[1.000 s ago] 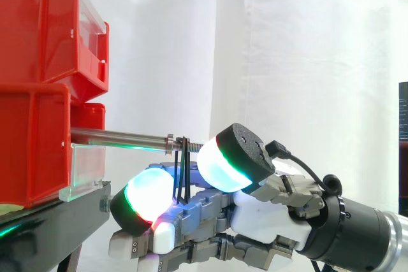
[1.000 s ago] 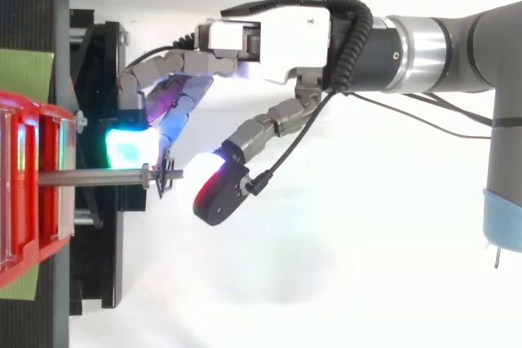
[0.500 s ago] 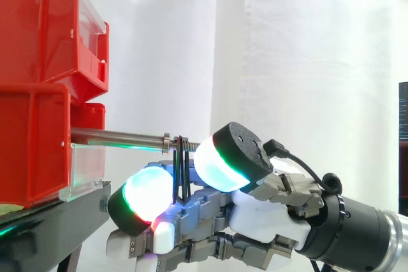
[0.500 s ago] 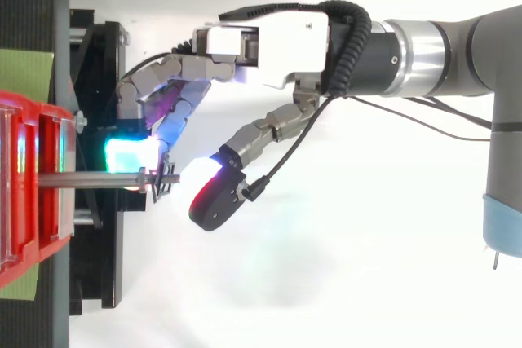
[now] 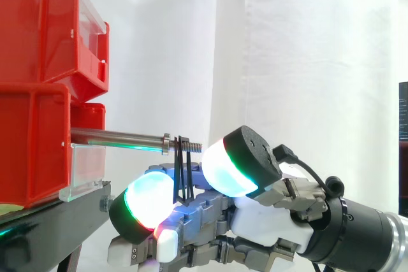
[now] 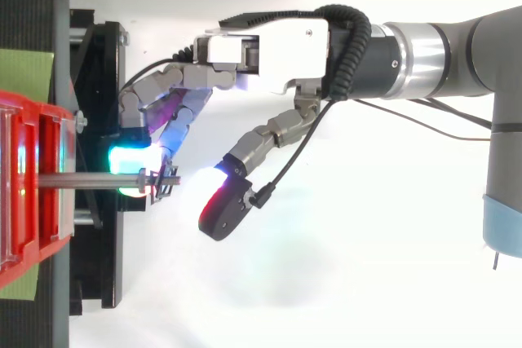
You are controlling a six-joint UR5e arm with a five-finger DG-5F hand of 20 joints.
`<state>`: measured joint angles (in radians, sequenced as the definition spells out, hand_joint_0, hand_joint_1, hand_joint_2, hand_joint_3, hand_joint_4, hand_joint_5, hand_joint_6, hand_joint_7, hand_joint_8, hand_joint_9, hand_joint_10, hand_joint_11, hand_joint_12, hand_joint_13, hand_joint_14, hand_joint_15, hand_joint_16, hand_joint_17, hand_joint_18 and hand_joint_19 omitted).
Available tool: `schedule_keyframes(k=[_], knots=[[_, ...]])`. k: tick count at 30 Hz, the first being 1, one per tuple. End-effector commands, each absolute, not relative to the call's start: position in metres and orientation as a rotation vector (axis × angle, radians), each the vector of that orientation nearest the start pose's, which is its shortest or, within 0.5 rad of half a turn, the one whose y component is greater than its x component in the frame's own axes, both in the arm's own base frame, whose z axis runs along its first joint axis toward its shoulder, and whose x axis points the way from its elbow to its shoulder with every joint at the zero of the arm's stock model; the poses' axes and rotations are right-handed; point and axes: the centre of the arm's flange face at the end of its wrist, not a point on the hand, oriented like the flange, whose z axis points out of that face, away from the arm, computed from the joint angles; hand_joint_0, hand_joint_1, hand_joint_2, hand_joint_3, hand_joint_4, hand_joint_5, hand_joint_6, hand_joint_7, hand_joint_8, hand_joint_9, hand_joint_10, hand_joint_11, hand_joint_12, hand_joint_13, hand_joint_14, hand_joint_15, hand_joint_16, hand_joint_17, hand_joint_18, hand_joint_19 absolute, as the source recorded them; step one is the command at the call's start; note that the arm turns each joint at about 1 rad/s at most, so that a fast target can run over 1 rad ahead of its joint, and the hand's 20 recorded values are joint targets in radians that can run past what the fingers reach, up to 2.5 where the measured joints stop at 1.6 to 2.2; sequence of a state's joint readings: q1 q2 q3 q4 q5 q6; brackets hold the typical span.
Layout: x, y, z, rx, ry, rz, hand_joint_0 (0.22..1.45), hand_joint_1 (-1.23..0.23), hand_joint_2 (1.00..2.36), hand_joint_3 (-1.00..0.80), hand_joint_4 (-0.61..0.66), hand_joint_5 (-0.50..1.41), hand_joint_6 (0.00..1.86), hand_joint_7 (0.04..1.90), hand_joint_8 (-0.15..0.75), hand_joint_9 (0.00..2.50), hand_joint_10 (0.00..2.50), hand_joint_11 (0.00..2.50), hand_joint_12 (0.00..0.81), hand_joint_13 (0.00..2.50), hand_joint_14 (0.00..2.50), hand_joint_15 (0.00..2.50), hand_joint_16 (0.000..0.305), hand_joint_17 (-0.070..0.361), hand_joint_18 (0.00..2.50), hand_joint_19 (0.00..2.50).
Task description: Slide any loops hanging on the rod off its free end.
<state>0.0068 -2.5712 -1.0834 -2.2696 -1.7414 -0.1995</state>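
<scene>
Side view: black loops [image 5: 185, 170] hang on the threaded tip of the rod [image 5: 121, 137], just outboard of its collar and just short of the free end, directly above the fingers of the hand [image 5: 268, 218]. The hand is open, clasping nothing. One glowing fingertip [image 5: 148, 197] sits below the rod on the far side of the loops from the palm, towards the red bins [image 5: 32, 138]. The thumb pad [image 5: 231, 169] stands on the palm side, just past the rod's tip and apart from the loops. Whether the fingertip touches the loops cannot be told. Step in hand, as judged: the draw-off, with the loops bracketed but not yet off the rod. The next move calls for a straight pull along the rod's axis towards the wrist, fingertip behind the loops, thumb clear of their exit.
</scene>
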Motion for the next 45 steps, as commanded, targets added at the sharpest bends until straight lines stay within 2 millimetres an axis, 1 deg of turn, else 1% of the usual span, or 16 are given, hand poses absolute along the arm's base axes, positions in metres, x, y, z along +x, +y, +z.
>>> schedule_keyframes(k=[1, 7, 8, 12, 15, 21, 28, 36, 45], knots=[[0.8268, -0.1111, 0.1404, 0.700, 1.125, 1.292, 0.62, -0.77, 1.00, -0.49, 0.18, -0.14, 0.64, 1.15, 0.278, 0.89, 0.01, 0.29, 0.303, 0.68, 0.00, 0.09, 0.039, 0.087, 0.68, 0.34], [0.8271, -0.1109, 0.1411, 0.691, 1.127, 1.285, 0.63, -0.79, 1.00, -0.44, 0.18, -0.17, 0.75, 1.04, 0.274, 0.89, 0.01, 0.30, 0.301, 0.69, 0.00, 0.09, 0.038, 0.086, 0.70, 0.33], [0.8271, -0.1109, 0.1411, 0.691, 1.127, 1.285, 0.64, -0.79, 1.01, -0.41, 0.18, -0.17, 0.77, 1.01, 0.276, 0.89, 0.01, 0.31, 0.300, 0.70, 0.00, 0.10, 0.038, 0.086, 0.71, 0.34], [0.8273, -0.1110, 0.1413, 0.689, 1.125, 1.281, 0.63, -0.76, 1.01, -0.29, 0.14, -0.19, 0.82, 1.02, 0.280, 0.90, 0.01, 0.34, 0.301, 0.71, 0.00, 0.12, 0.038, 0.086, 0.72, 0.36], [0.8274, -0.1096, 0.1400, 0.687, 1.129, 1.281, 0.63, -0.74, 1.02, -0.26, 0.14, -0.19, 0.83, 1.01, 0.280, 0.90, 0.01, 0.34, 0.300, 0.71, 0.00, 0.13, 0.039, 0.087, 0.73, 0.37], [0.8279, -0.1096, 0.1422, 0.684, 1.125, 1.282, 0.63, -0.74, 1.01, -0.28, 0.15, -0.19, 0.84, 0.99, 0.281, 0.91, 0.01, 0.34, 0.298, 0.71, 0.00, 0.13, 0.039, 0.087, 0.73, 0.38], [0.8282, -0.1109, 0.1431, 0.682, 1.122, 1.282, 0.61, -0.73, 1.02, -0.25, 0.16, -0.18, 0.85, 1.03, 0.291, 0.93, 0.01, 0.36, 0.294, 0.71, 0.00, 0.13, 0.039, 0.088, 0.73, 0.39], [0.8277, -0.1098, 0.1418, 0.687, 1.126, 1.281, 0.61, -0.72, 1.02, -0.15, 0.09, -0.18, 0.87, 1.07, 0.295, 0.93, 0.01, 0.36, 0.296, 0.70, 0.00, 0.12, 0.040, 0.090, 0.73, 0.38], [0.8269, -0.1098, 0.1402, 0.690, 1.130, 1.280, 0.61, -0.72, 1.02, -0.06, 0.09, -0.18, 0.90, 1.10, 0.303, 0.94, 0.01, 0.36, 0.307, 0.71, 0.00, 0.10, 0.042, 0.095, 0.76, 0.36]])
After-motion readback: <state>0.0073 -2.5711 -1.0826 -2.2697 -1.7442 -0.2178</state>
